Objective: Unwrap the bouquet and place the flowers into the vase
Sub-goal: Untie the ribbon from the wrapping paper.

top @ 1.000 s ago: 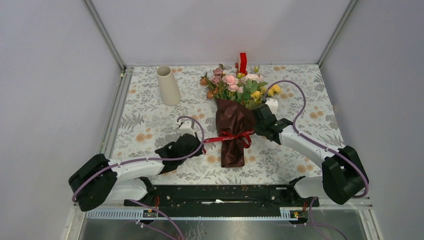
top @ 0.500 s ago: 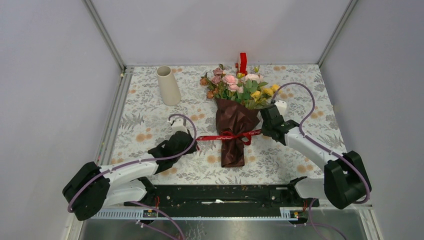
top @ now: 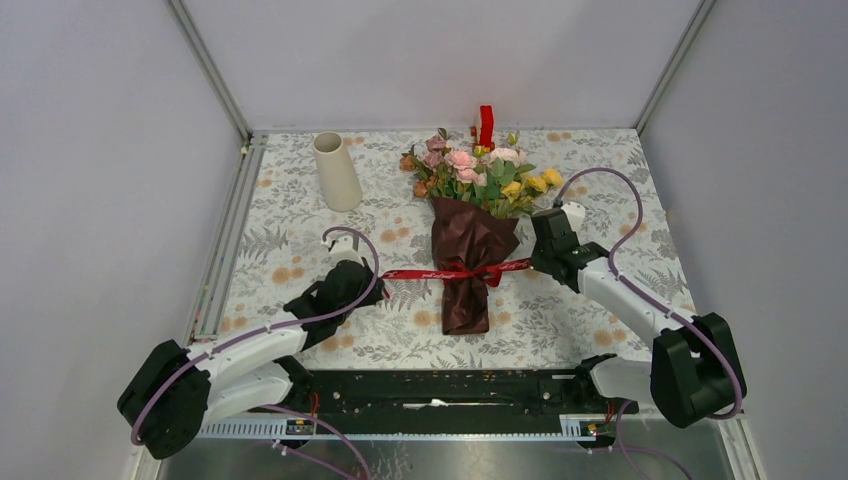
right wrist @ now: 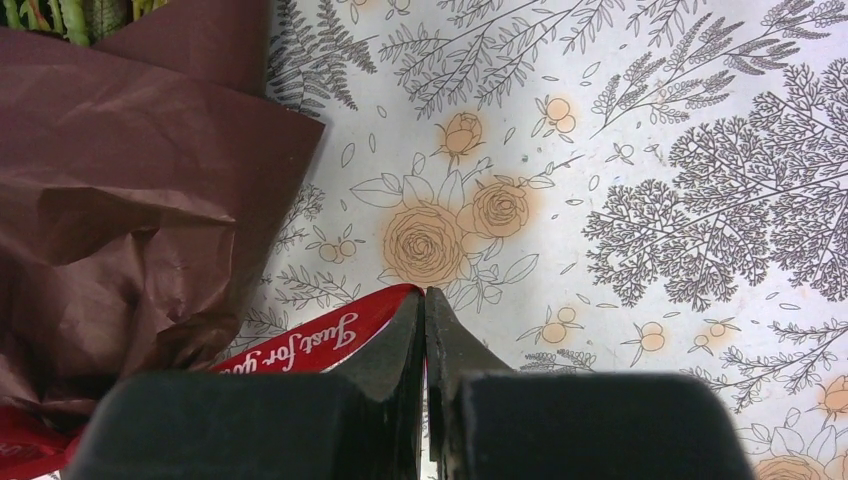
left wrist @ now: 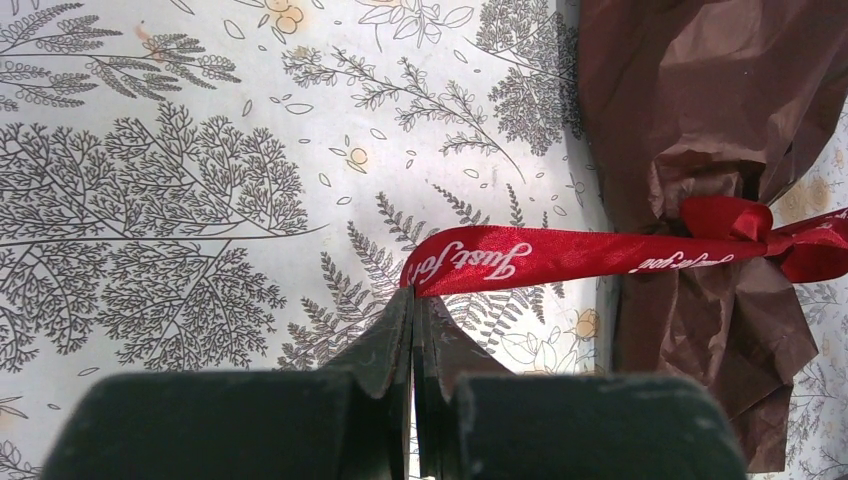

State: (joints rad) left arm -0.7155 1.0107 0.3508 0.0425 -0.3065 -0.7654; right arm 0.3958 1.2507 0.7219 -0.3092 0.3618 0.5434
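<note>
The bouquet lies mid-table in dark red crinkled paper, its pink, peach and yellow flowers pointing to the back. A red ribbon with white script crosses its waist, stretched nearly straight to both sides. My left gripper is shut on the ribbon's left end. My right gripper is shut on the ribbon's right end. The cream-white vase stands upright at the back left, away from both grippers.
A small red upright block stands at the back edge behind the blooms. The tablecloth carries a grey-and-orange floral print. Grey walls close in the left, back and right sides.
Both grippers have moved outward, left one to the left, right one to the right. The ribbon now runs taut and nearly straight.
</note>
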